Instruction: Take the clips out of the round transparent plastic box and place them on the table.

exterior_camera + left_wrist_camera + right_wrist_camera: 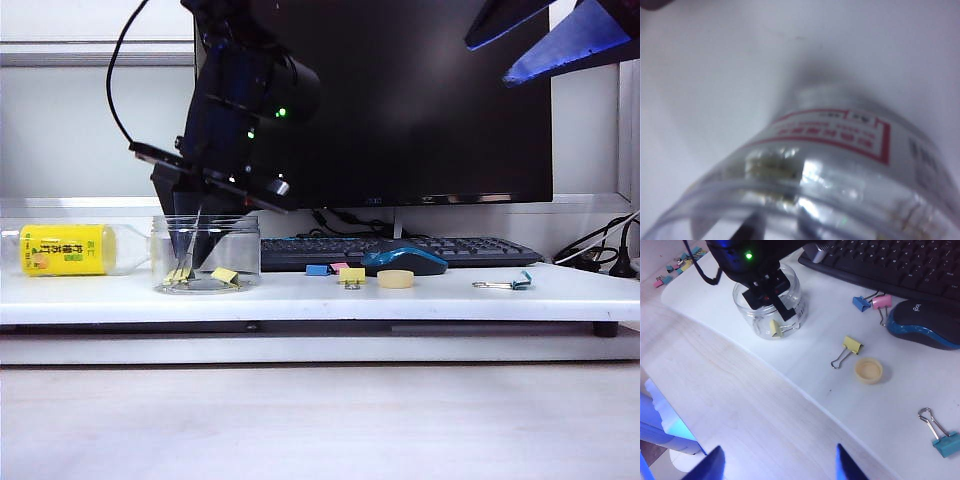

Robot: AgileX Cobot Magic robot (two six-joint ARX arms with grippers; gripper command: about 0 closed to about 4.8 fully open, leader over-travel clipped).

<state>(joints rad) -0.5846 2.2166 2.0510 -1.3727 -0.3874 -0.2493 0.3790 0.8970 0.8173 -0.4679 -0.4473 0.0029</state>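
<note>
The left gripper [188,250] is reaching down into the round transparent plastic box [206,254]; its jaws can be seen through the clear wall, their tips down at a yellow clip, but I cannot tell if they are gripping it. Two yellow clips [225,275] are lying on the box floor, one just beside the fingers, one near them. The box is standing on the table [300,300]. Another yellow clip [847,350] is lying outside, near the mouse [926,323]. The right gripper [777,462] is hanging wide open, well apart
</note>
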